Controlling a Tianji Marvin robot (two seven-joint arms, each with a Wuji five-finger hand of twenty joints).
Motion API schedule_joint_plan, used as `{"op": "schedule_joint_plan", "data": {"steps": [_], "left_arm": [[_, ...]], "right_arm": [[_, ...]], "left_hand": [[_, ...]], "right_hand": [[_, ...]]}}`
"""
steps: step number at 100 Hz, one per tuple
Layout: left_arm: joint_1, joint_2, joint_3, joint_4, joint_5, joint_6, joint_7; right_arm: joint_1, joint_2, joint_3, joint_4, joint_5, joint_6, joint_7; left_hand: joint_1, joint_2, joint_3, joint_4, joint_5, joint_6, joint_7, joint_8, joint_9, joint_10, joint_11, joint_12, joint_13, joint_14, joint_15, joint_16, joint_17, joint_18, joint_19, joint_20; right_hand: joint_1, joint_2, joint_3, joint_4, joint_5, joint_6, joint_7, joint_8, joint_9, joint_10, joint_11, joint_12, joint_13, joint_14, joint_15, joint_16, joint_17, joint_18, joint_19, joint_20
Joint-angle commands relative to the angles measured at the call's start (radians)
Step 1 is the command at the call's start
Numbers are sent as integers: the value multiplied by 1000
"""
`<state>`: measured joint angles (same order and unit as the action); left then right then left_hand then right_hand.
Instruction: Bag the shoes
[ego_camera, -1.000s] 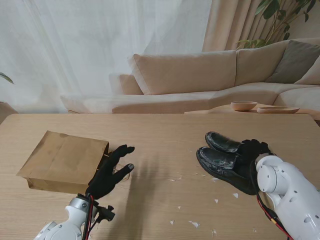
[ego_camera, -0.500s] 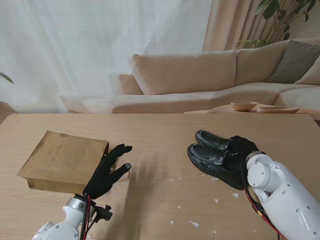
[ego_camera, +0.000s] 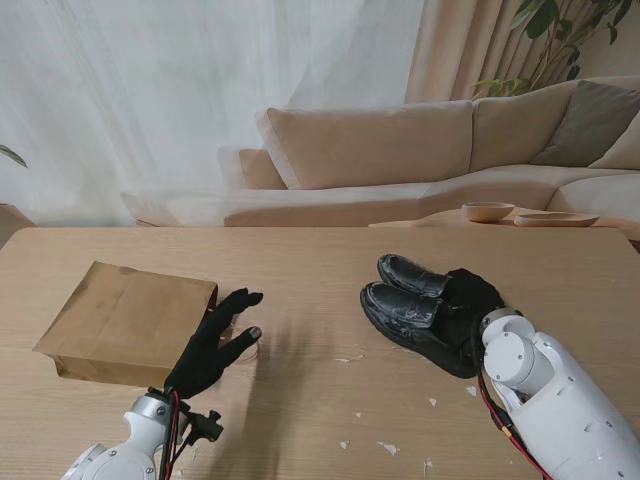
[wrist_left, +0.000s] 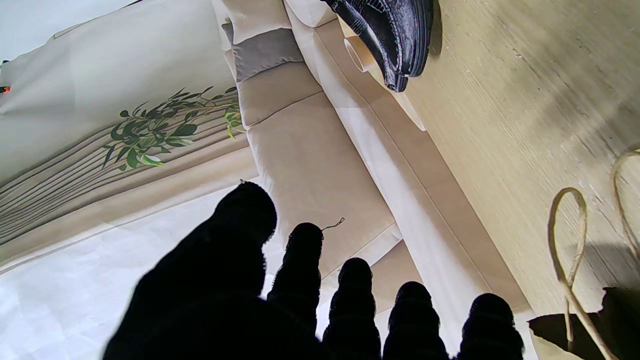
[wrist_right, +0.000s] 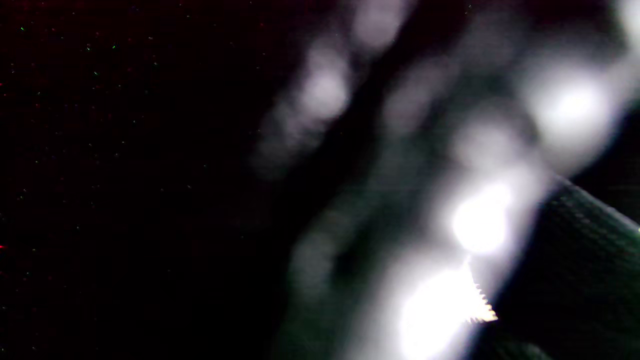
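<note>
Our right hand (ego_camera: 470, 305) is clamped on the pair of black shoes (ego_camera: 410, 308) at mid-counter, right side. Our left hand (ego_camera: 215, 340) hangs with fingers apart, holding nothing, at the mouth of the paper bag (ego_camera: 125, 322) lying flat near the counter's (ego_camera: 320, 255) left edge. Step in hand, we judge: carrying. Next calls for opening the bag's mouth.

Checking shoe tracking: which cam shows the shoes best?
The stand view: both shoes show side by side on the table, the right hand at their heels. The left wrist view catches only the toe ends of both at its edge. The right wrist view is dark blur, nothing identifiable.
</note>
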<state>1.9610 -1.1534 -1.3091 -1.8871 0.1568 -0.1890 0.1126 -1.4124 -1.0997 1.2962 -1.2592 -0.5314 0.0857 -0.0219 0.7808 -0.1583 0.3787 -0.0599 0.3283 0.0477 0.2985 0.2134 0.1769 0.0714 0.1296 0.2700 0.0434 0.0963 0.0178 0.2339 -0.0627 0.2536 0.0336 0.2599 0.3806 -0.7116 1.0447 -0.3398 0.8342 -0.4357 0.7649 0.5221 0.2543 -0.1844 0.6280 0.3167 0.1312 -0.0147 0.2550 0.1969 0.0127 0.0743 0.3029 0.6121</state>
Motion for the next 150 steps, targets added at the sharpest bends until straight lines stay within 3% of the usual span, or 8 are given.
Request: {"op": "schedule_joint_plan", "data": {"steps": [1,40,74,92,107,133,150], "left_arm": [[3,-1,-1,-1,-2,-4,-14],[1,-2,-6,5,-3,-12,-14],[-2,-2,-3,9,2,-7,-10],[-5,-3,-1,14,6,-14,-5],[-15,-6,4,25,36,-42,21],[-42,18,-18,-2,122,20,-63],[-118,53,-45,-2,241,76,-198]], "right_arm": [[1,-22,-6,-20,19,-12,0],[-1,-65,1,-42,181,-24,-83],[-14,-116,10,-67,326,-78,-220],[-33,-128,5,-103,353,-112,-263],[-55,-128,0,-145,350,-137,-273],[-106,-123,-17,-233,328,-159,-280],[-145,-119,-29,-276,303,-171,-286]], "left_hand": [[22,10,-1,-13,11,-22,5,14,-13,-35,2,11,-12,-30,-11,-3,-3,-41,-13,5],[23,10,-1,-13,10,-23,7,14,-12,-34,2,11,-12,-29,-11,-5,-3,-41,-14,3],[22,9,0,-13,11,-26,8,14,-12,-36,2,11,-12,-30,-11,-6,-3,-41,-14,2],[29,-1,5,-11,11,-12,9,15,-9,-25,8,15,-10,-29,-6,-2,-1,-43,-12,3],[26,-52,71,-9,18,8,35,36,-4,-7,39,41,-12,-13,15,60,-8,-36,13,38],[15,-130,182,-10,32,59,56,68,9,32,113,91,-14,6,35,139,-14,-28,32,92],[-23,-187,267,-18,4,61,78,101,12,33,136,118,-15,12,40,194,-20,-27,54,146]], "right_hand": [[14,51,177,13,109,-177,123,90,25,-57,54,23,2,-30,6,9,-1,-16,11,-9],[12,30,229,1,127,-169,117,145,29,-59,62,27,1,-37,6,10,-7,-28,13,-7],[20,15,249,-3,139,-156,112,176,35,-61,72,31,6,-46,13,13,-14,-43,16,-3],[25,11,254,-4,143,-150,112,185,37,-61,77,33,6,-49,18,16,-11,-46,21,1],[27,12,256,-5,144,-148,109,188,40,-59,79,34,6,-48,22,18,-6,-45,25,4],[41,20,242,-4,140,-136,107,195,41,-49,78,34,6,-43,31,23,1,-41,29,8],[45,22,237,-2,139,-132,106,197,46,-46,77,33,6,-39,35,25,7,-36,31,9]]}}
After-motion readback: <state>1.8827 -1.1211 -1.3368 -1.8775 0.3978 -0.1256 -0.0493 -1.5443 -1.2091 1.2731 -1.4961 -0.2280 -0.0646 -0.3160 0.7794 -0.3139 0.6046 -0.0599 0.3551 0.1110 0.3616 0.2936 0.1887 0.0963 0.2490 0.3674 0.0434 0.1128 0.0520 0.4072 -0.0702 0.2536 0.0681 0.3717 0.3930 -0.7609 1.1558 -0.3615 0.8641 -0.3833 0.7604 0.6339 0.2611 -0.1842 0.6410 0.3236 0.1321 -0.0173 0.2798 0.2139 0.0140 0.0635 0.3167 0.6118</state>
